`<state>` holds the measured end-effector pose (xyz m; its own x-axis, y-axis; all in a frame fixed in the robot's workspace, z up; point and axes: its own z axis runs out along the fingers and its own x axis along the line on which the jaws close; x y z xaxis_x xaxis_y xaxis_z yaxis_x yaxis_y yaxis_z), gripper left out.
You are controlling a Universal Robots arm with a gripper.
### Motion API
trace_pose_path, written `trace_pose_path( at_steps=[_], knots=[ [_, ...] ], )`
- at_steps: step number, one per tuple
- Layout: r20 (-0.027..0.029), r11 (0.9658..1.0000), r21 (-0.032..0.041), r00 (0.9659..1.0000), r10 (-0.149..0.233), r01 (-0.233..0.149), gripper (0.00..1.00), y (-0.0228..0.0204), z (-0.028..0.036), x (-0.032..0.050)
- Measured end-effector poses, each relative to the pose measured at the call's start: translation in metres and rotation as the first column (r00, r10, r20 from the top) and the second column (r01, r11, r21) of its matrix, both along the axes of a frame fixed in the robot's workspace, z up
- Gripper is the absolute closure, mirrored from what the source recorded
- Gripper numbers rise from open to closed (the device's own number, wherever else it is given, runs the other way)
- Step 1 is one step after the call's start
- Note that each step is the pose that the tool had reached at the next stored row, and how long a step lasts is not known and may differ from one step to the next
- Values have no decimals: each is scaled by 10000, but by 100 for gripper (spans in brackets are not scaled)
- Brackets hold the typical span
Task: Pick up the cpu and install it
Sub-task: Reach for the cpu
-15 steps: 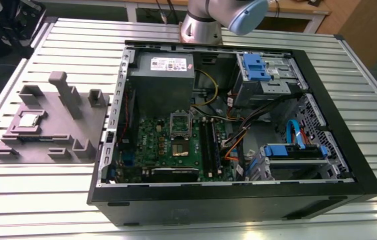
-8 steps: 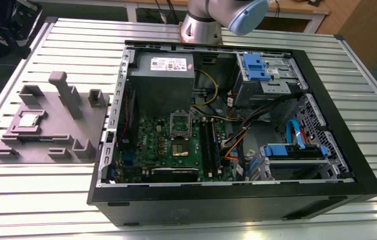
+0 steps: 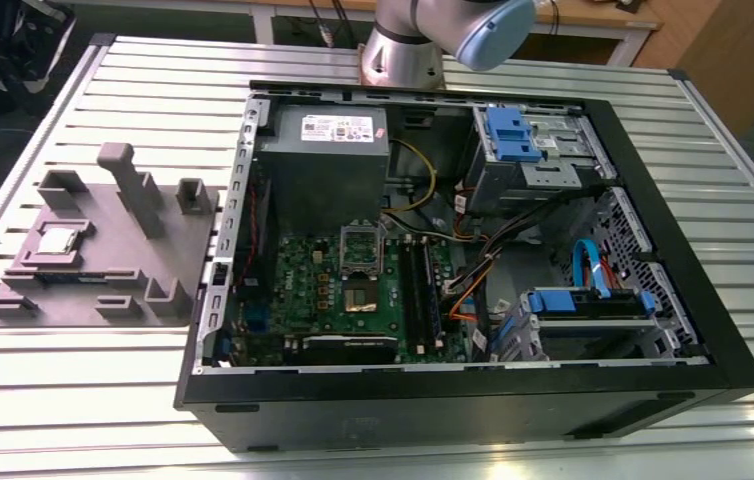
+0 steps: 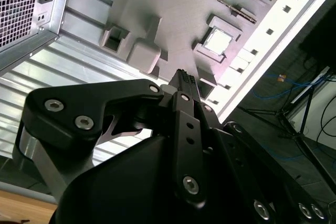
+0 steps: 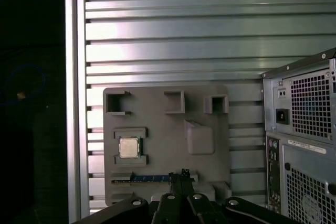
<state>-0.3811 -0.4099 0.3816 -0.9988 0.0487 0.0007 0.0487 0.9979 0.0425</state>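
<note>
Sitting flat in a pocket of the grey holder (image 5: pixel 168 129) on the tabletop (image 5: pixel 157 24), the cpu (image 5: pixel 129 148) is waiting. The claw (image 5: pixel 184 173) is hovering nearby, pinched together and empty. The chip is probably light, stiff and fragile, so opposite rim edges suit gripping.

Soft even light, bright glare on the ribbed metal table (image 5: pixel 157 51), dark surroundings.

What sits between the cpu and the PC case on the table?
In the first wrist view, a raised grey block on the fixture plate stands between the cpu and the PC case; beyond the plate, bare slatted table.
</note>
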Motion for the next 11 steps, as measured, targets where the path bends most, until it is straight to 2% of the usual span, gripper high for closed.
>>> trace_pose_path(
  at_steps=[11],
  knots=[
    [0, 10000, 0, 10000, 0, 0, 90, -3, -3, -57]
  ],
)
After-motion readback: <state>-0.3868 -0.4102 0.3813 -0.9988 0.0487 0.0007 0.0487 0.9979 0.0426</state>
